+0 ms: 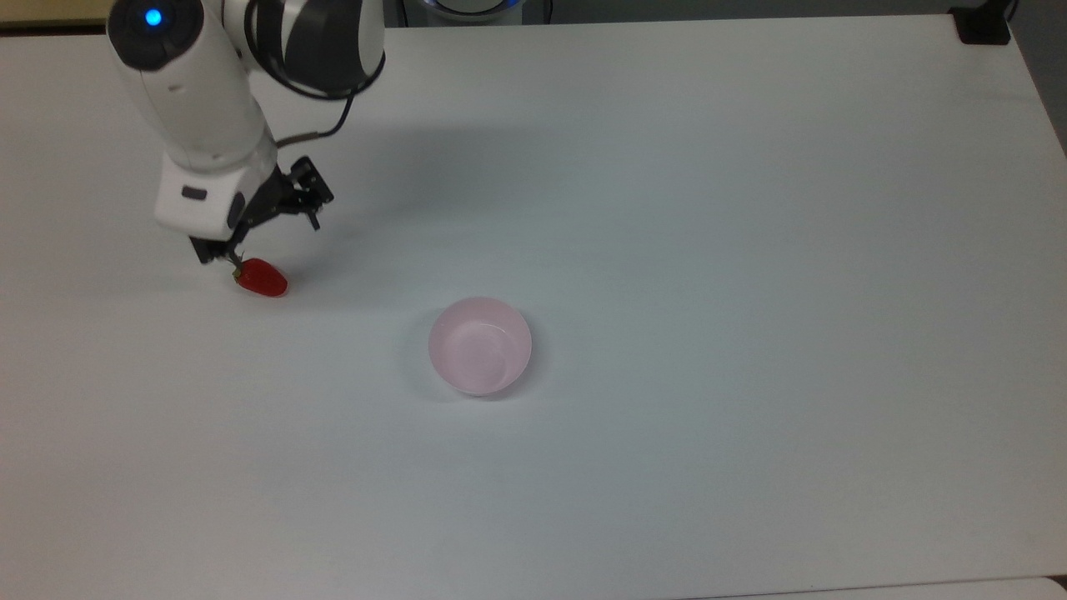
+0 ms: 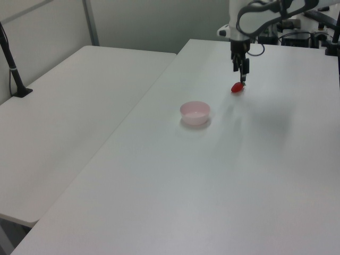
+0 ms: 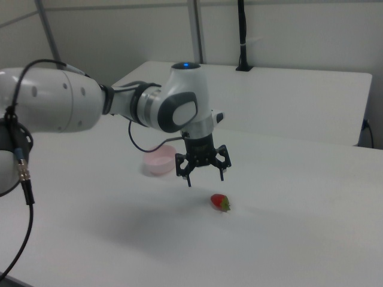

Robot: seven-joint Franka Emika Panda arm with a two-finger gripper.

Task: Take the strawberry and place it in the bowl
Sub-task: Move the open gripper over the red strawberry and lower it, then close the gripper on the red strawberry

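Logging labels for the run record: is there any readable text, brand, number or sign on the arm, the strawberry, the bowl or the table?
None: no readable text, brand, number or sign.
Strawberry: no text.
Bowl: plain pink, no print.
Table: bare white, no markings.
Gripper and arm: no legible lettering; a blue light on the arm, not a sign.

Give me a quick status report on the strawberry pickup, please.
Gripper open, above the table, near the strawberry, not gripping. Strawberry lying on the table, untouched. Bowl empty, path to it clear.
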